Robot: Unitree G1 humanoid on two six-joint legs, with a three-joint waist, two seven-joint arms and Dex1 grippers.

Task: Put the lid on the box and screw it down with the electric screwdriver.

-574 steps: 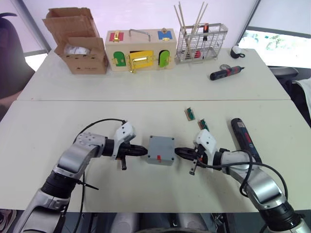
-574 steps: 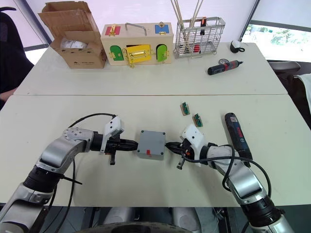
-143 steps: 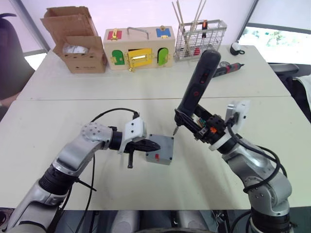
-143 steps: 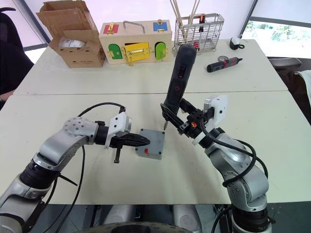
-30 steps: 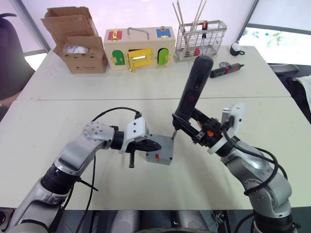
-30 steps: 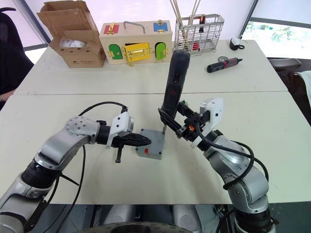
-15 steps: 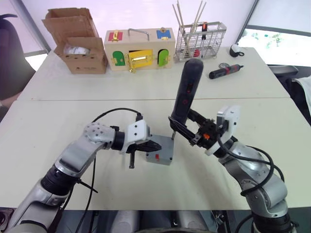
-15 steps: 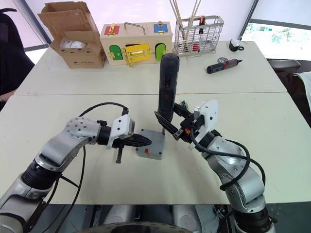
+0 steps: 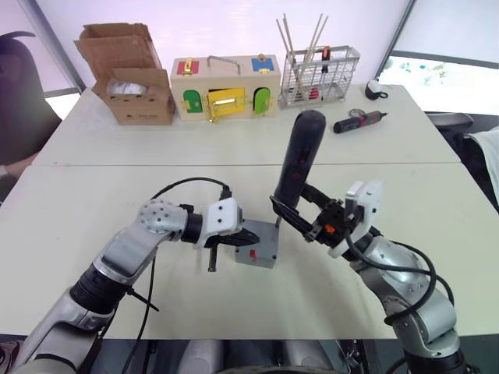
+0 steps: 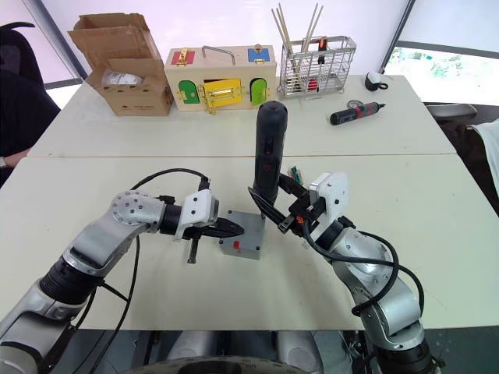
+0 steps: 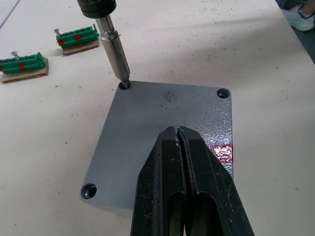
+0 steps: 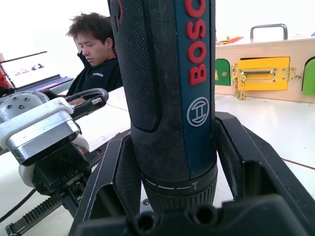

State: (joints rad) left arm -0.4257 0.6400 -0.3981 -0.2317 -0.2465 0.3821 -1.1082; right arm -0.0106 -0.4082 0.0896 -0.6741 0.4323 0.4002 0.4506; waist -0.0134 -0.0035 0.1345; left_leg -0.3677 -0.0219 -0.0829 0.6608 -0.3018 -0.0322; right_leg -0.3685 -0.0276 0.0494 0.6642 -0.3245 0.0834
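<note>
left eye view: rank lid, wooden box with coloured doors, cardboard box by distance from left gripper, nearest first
1. The lid: right at the left gripper, whose shut fingers rest on top of it.
2. The wooden box with coloured doors: far table, straight ahead of the gripper.
3. The cardboard box: far table too, off to the robot's left of the wooden box, slightly farther.

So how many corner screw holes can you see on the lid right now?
3: one holding the electric screwdriver bit, one at the adjacent corner, one nearest the left gripper. The fourth may be hidden behind it.
</note>
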